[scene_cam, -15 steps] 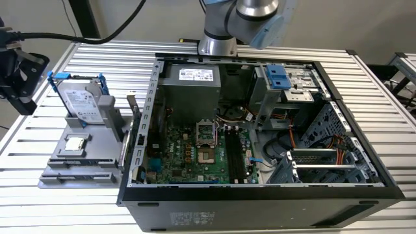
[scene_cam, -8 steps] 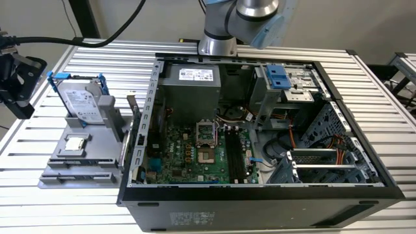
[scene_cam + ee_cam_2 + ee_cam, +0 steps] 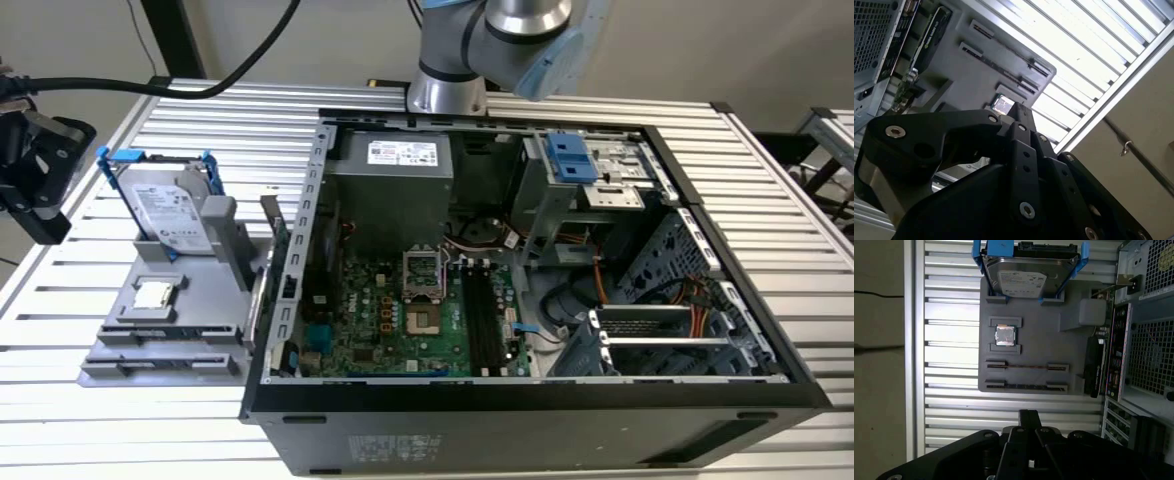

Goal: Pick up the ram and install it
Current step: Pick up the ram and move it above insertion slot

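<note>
while the hand [image 3: 1027, 415] hangs over the slatted tabletop [image 3: 949, 335] with its fingers drawn together on nothing, the ram [image 3: 1026, 366] stands on edge in a slot of the grey holder [image 3: 1044, 340], just beside the open computer case [image 3: 534, 410]. a hard drive [image 3: 1021, 277] in a blue bracket sits at the holder's other end, with a small square chip [image 3: 1005, 335] between them.

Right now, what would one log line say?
black gripper: shut, empty | narrow grey-green ram stick: in grey plastic tray, untouched
</note>
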Motion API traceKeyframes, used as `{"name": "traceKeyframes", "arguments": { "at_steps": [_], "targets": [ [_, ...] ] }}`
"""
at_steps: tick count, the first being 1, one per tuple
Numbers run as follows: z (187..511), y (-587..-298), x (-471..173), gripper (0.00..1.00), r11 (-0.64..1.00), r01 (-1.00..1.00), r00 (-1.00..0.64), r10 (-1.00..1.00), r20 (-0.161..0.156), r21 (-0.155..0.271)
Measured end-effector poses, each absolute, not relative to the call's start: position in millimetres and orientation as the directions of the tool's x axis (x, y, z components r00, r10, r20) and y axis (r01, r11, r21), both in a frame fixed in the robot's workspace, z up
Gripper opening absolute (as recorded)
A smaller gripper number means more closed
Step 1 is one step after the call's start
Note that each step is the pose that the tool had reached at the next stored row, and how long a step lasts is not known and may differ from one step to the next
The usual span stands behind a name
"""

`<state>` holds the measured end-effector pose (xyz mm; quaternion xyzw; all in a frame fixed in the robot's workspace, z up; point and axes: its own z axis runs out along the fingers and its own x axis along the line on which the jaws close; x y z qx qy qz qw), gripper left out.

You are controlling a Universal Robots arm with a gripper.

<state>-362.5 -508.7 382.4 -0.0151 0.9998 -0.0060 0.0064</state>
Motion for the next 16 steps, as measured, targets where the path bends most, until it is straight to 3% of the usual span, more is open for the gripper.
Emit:
{"name": "traceKeyframes", "arguments": {
  "at_steps": [6,16],
  "targets": [
    [382.4,-508.8,-362.5,0.00,0.999,-0.039,-0.999,-0.039,-0.012,-0.012],
    [382.4,-508.6,-362.5,0.00,0.976,-0.216,-0.976,-0.216,-0.012,-0.012]
  ]
}}
